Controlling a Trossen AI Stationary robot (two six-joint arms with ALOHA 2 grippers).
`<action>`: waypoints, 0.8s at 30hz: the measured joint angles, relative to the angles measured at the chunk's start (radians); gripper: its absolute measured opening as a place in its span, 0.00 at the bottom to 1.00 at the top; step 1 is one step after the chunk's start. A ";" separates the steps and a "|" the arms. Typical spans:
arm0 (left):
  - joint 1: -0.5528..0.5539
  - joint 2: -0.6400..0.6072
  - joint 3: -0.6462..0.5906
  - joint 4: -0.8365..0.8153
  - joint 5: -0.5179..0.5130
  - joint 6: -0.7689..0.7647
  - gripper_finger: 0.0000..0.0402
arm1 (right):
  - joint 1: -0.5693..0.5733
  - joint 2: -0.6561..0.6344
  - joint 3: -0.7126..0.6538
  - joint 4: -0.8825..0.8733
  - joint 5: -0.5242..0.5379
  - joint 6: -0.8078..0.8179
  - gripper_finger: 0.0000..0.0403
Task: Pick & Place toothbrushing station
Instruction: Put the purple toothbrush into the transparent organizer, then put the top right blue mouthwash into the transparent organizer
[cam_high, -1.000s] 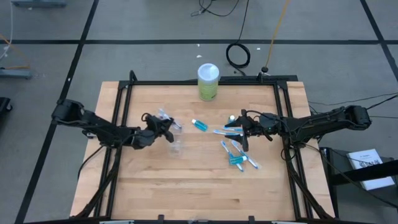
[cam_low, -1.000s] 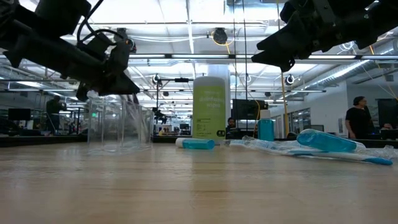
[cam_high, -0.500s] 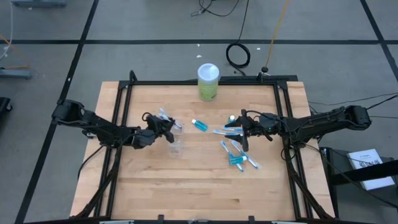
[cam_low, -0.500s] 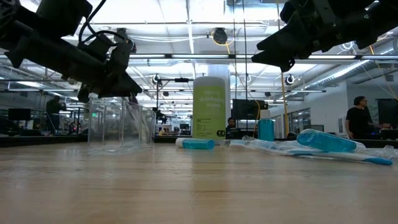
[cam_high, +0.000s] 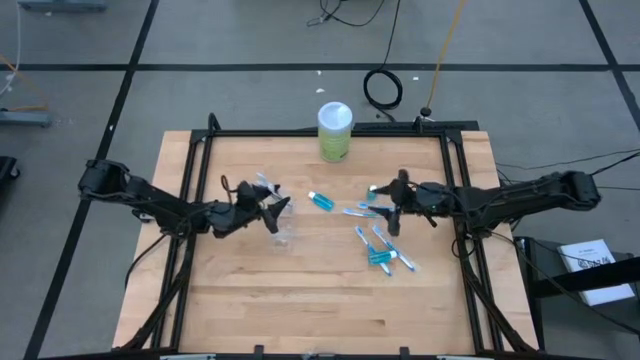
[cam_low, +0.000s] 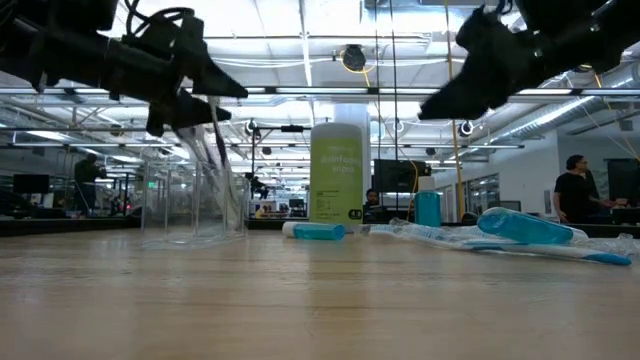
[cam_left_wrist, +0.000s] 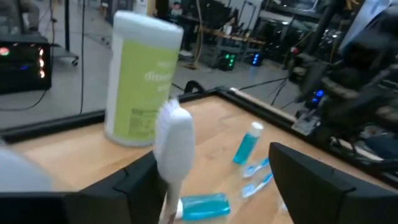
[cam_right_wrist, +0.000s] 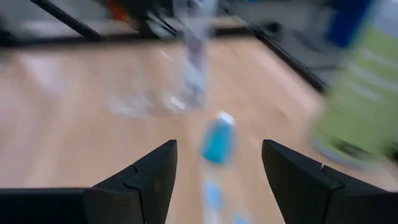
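Observation:
A small clear cup (cam_high: 283, 234) stands upright on the wood table, left of centre. A white-headed toothbrush (cam_low: 217, 150) stands in it, leaning on the rim. Its head (cam_left_wrist: 173, 138) rises between the open fingers of my left gripper (cam_high: 274, 207), which is level just above the cup. A teal tube (cam_high: 320, 201) lies flat mid-table. More blue-and-white toothbrushes (cam_high: 362, 211) and another tube (cam_high: 379, 258) lie at the right. My right gripper (cam_high: 392, 206) hangs open above them, touching nothing.
A tall green canister with a white lid (cam_high: 335, 132) stands at the table's far edge, behind the tube. A black frame (cam_high: 320, 131) runs round the table. Bare wood lies along the near half of the table. People stand in the room beyond.
My left gripper has opened and let go of the toothbrush, then risen and tipped up to level above the cup. The toothbrush stays standing in the cup, its upper part now showing. My right gripper has turned at the wrist and tipped a little downward, staying open.

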 joint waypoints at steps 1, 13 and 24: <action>0.000 -0.016 0.000 -0.002 0.003 0.011 0.71 | 0.000 -0.008 0.000 -0.046 0.046 -0.012 0.56; -0.025 -0.193 0.000 -0.005 0.001 0.211 0.73 | -0.040 0.064 -0.096 -0.064 0.177 0.074 0.56; -0.025 -0.221 0.000 -0.020 0.000 0.218 0.74 | -0.059 0.162 -0.306 0.333 0.175 0.116 0.56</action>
